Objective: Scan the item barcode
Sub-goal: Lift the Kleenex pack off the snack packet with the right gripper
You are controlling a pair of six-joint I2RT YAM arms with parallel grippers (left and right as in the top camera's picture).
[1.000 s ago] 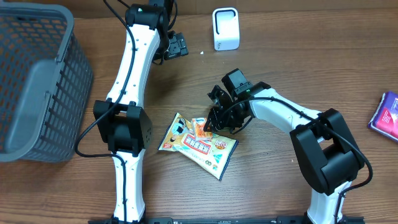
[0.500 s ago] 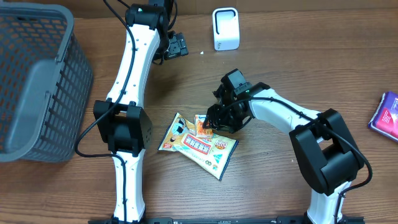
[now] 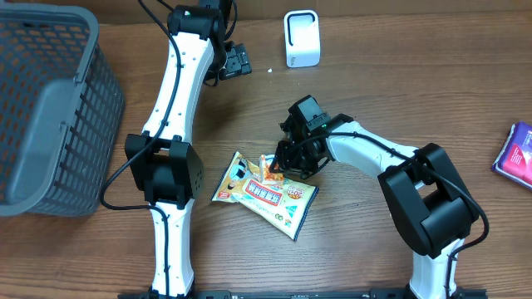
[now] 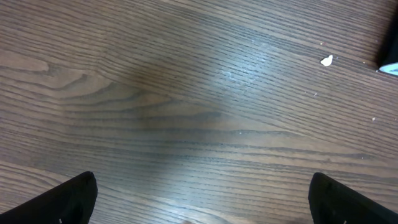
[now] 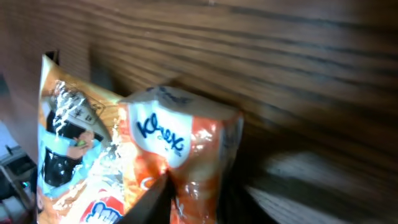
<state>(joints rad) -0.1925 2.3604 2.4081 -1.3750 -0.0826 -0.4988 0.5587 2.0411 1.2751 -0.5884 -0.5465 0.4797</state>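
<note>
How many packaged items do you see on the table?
3: a snack bag at centre, a Kleenex pack against its upper edge, a purple packet at the right edge. The basket may hide more.

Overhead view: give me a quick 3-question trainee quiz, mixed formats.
1. True or false: the left gripper is open and holds nothing.
2. Pick one: the right gripper is closed on A) a bottle, B) the Kleenex pack, C) nothing.
3. Fill in: seen from overhead, the grey basket sits on the robot's ___ side of the table.

Key: 1 true; 2 B; 3 left.
</note>
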